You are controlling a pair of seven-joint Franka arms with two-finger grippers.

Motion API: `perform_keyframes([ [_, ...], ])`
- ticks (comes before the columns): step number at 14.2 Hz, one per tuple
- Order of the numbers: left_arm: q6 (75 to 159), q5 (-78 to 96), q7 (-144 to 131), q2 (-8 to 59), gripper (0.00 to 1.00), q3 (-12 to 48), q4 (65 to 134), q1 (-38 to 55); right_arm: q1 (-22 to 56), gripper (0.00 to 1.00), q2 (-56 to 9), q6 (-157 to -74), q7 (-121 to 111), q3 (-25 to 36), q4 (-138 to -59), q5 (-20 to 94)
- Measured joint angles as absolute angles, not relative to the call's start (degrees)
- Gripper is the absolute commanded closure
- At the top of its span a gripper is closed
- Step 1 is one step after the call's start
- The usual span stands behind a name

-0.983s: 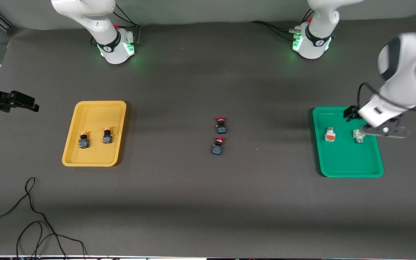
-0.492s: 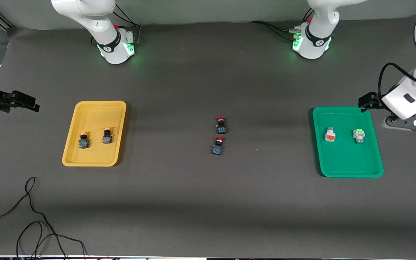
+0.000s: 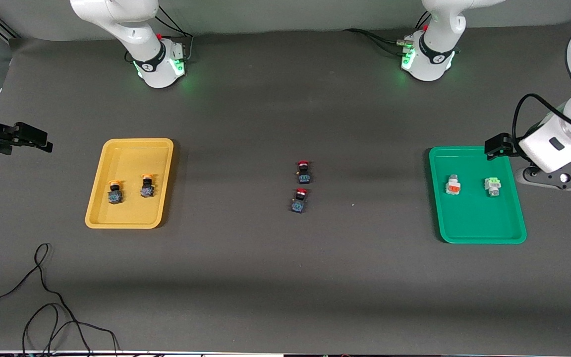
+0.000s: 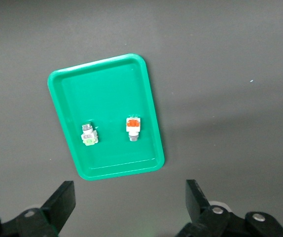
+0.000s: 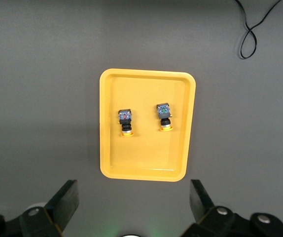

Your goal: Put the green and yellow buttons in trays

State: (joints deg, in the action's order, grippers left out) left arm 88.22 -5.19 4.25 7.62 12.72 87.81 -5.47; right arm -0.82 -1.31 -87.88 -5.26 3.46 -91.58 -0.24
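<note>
The yellow tray (image 3: pixel 132 153) holds two black buttons with yellow-orange caps (image 3: pixel 114 192) (image 3: pixel 146 186). The green tray (image 3: pixel 474 223) holds a white button with an orange face (image 3: pixel 453 184) and a white button with a light-green face (image 3: pixel 492 185). My left gripper (image 4: pixel 129 195) is open and empty, up over the bare table beside the green tray (image 4: pixel 112 84). My right gripper (image 5: pixel 134 195) is open and empty, up over the table beside the yellow tray (image 5: pixel 146 89), at the right arm's end.
Two black buttons with red caps (image 3: pixel 304 171) (image 3: pixel 299 200) stand on the mat at the table's middle. A loose black cable (image 3: pixel 42 287) lies near the front camera at the right arm's end.
My left gripper has moved off from over the light-green button to beside the green tray, at the table's end. The buttons have not moved. The right arm is still.
</note>
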Motion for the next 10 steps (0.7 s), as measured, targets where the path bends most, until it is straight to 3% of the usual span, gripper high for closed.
perform_keyframes([
  [4, 88.2, -5.0, 4.2, 7.4, 0.0, 6.8, 87.9, 0.1, -0.8, 0.0, -1.3, -87.9, -5.3, 3.5, -91.6, -0.2],
  [10, 88.3, -4.9, 4.2, 7.5, 0.0, 6.0, 88.8, 0.5, -0.8, 0.0, -1.3, -87.9, -5.3, 3.5, -91.7, -0.2],
])
